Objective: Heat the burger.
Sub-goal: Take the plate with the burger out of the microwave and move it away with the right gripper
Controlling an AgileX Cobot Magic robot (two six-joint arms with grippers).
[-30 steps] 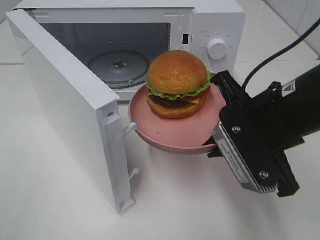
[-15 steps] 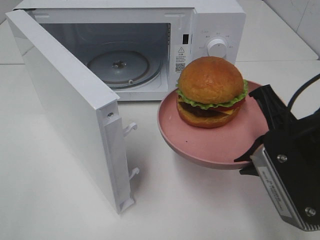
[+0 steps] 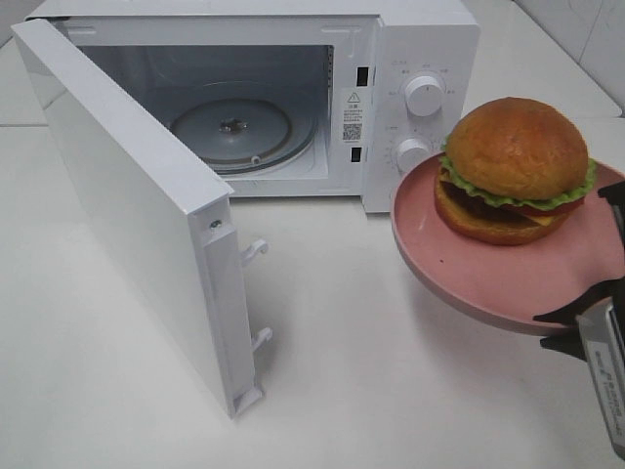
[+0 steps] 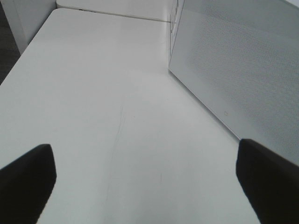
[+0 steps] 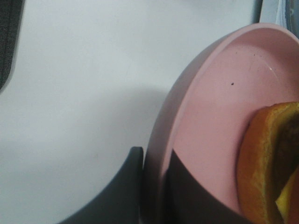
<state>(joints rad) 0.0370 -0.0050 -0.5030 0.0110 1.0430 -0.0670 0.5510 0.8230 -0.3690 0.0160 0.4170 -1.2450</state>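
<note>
Burger [image 3: 516,166] and plate [image 3: 469,264] are now held right of the microwave [image 3: 420,59], having been carried away from its open door [image 3: 127,205] within the last second. The plate rim is pinched by the right gripper [image 5: 156,186]. The left gripper [image 4: 145,182] is spread, empty. Counted: one burger, one plate, one microwave, two knobs [image 3: 425,96].

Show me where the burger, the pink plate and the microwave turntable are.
burger [image 3: 516,147]: exterior high view, top of the bun.
pink plate [image 3: 459,266]: exterior high view, bare inner surface near its rim.
microwave turntable [image 3: 232,129]: exterior high view, its centre.
</note>
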